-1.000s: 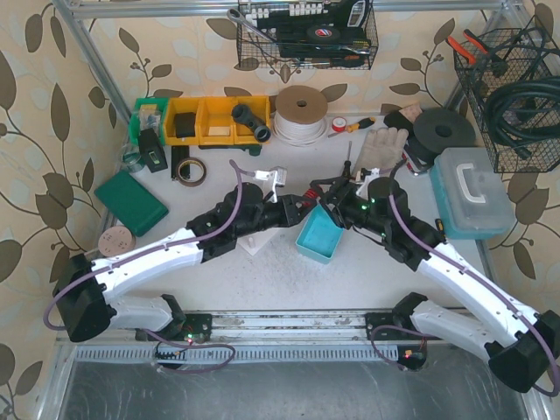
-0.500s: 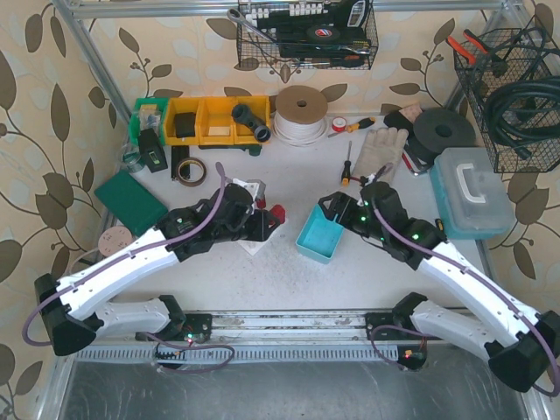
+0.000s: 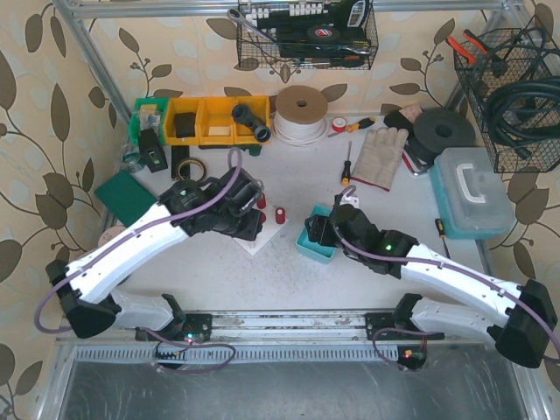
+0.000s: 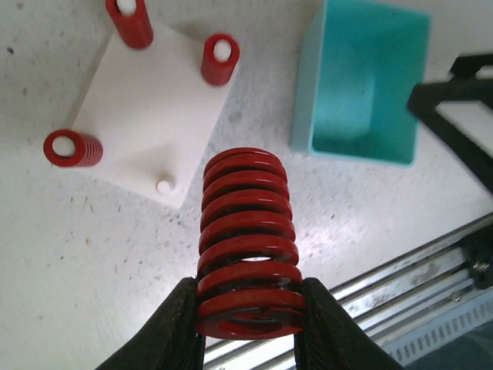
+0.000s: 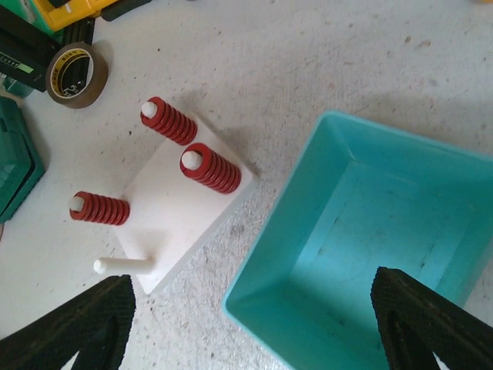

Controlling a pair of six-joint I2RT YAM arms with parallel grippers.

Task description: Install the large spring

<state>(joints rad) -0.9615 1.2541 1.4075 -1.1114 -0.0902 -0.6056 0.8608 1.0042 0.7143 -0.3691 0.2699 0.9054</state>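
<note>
My left gripper [image 4: 250,301] is shut on the large red spring [image 4: 246,231], holding it above the table just in front of the white base plate [image 4: 154,108]. Three red springs sit on the plate's pegs; one bare peg [image 4: 162,186] stands at the near corner. In the top view the left gripper [image 3: 248,214] hovers over the plate [image 3: 260,241]. My right gripper [image 5: 258,324] is open and empty above the empty teal bin [image 5: 362,247], with the plate [image 5: 173,208] and bare peg [image 5: 123,266] to its left. In the top view the right gripper [image 3: 319,229] is at the bin [image 3: 313,247].
A tape roll [image 3: 190,171], green case [image 3: 131,201] and yellow bins [image 3: 206,120] lie at the back left. A wire spool [image 3: 300,109], glove [image 3: 376,157], screwdriver [image 3: 347,162] and toolbox [image 3: 468,192] lie at the back and right. The rail [image 3: 289,319] runs along the near edge.
The two grippers were together at the table's middle; the left has drawn back left over the plate with the spring. The right has come down over the bin.
</note>
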